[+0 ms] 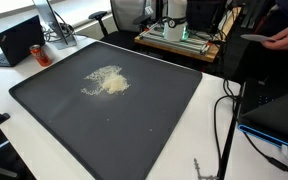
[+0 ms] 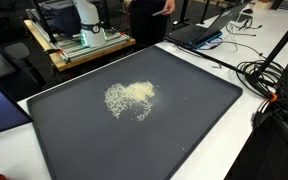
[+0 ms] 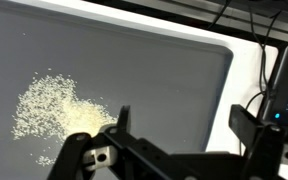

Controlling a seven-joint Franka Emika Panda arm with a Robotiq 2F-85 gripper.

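One dark tray (image 1: pixel 159 115), one grain pile (image 1: pixel 105 82)

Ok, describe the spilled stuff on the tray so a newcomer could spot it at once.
A dark tray covers most of the white table. Near its middle lies a loose heap of pale grains, dense and yellowish at the core, thinning to specks. It is the only light thing on the tray; the laptop and cables lie off it.

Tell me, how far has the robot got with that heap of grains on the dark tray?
Little looks done: the grains lie in one loose, scattered heap near the middle of the tray. In hand: in the wrist view the gripper hangs open above the tray near the heap, holding nothing. Left, apparently: any actual handling of the grains.
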